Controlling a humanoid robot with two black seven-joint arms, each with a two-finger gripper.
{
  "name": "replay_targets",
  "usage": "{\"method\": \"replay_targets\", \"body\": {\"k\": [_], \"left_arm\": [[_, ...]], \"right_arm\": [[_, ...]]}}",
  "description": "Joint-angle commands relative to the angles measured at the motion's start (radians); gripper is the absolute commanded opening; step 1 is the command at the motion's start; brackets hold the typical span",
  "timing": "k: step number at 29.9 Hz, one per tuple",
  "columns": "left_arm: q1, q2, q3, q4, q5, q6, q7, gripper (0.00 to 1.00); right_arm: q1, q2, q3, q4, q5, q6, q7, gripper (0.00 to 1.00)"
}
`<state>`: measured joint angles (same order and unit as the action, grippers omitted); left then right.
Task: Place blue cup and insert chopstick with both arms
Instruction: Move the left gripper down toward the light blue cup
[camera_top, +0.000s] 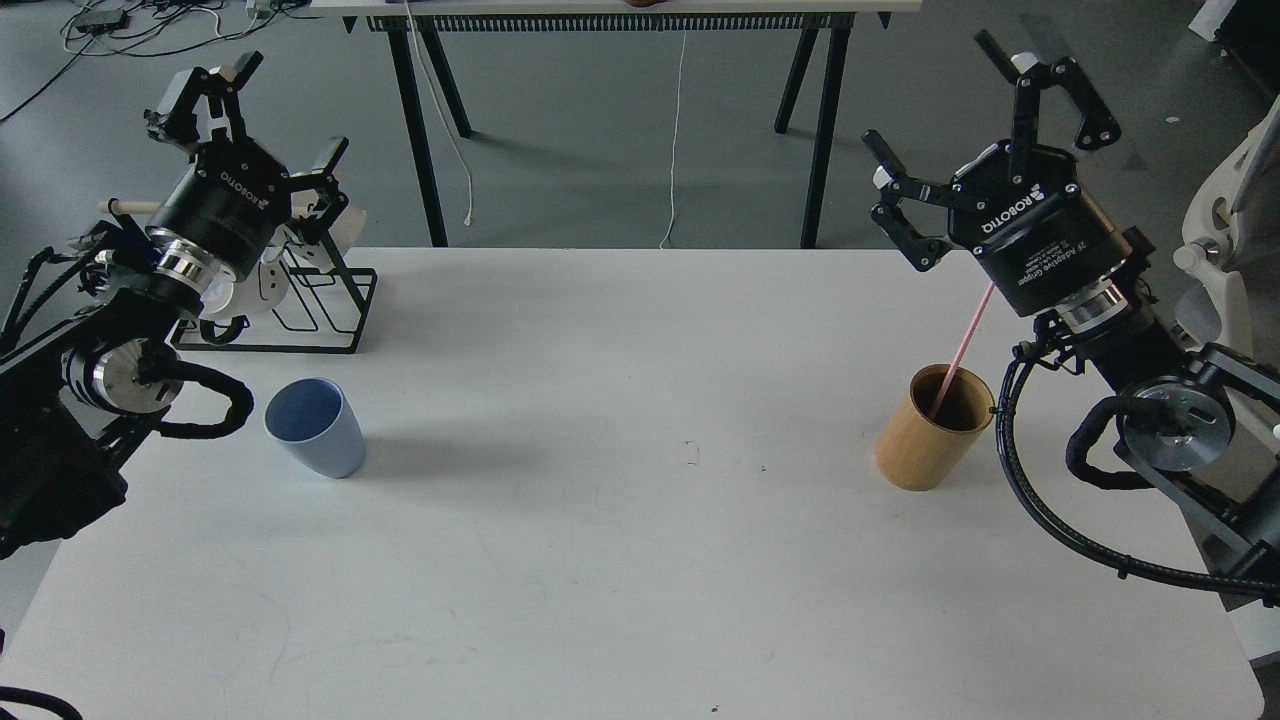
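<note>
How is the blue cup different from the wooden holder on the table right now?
The blue cup is pale blue and tapered; the wooden holder is tan and straight-sided. The blue cup looks empty, while the wooden holder has the pink chopstick leaning in it. The blue cup stands on the table's left side, the wooden holder on its right. Both stand upright and open-topped, untouched by either gripper.

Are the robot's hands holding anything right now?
No, nothing. The left gripper and right gripper are both open and empty. The pale blue plastic cup stands free; the thin pink chopstick leans in the tan wooden holder.
</note>
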<state>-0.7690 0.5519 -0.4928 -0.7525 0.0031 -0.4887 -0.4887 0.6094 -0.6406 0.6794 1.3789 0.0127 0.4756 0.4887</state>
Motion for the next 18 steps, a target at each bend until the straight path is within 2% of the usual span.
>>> {"method": "replay_targets", "body": {"k": [1,7,11,18], "left_arm": [[-0.001,0.009,-0.012,-0.014,-0.034,0.0,0.0,1.0],[-0.024,0.059,-0.024,-0.015,-0.049,0.0,0.0,1.0],[-0.02,0.054,-0.104,0.005,-0.063,0.0,0.0,1.0],[-0.012,0.12,-0.179,-0.062,-0.063,0.0,0.0,1.0]], "right_arm": [[0.0,-0.005,0.0,0.0,0.0,-0.002,0.0,0.94],[0.0,-0.01,0.002,0.0,0.0,-0.002,0.0,0.94],[-0.002,-0.011,0.003,0.0,0.001,0.0,0.0,0.94],[-0.022,-0.011,0.038,0.0,0.0,0.009,0.0,0.94]]}}
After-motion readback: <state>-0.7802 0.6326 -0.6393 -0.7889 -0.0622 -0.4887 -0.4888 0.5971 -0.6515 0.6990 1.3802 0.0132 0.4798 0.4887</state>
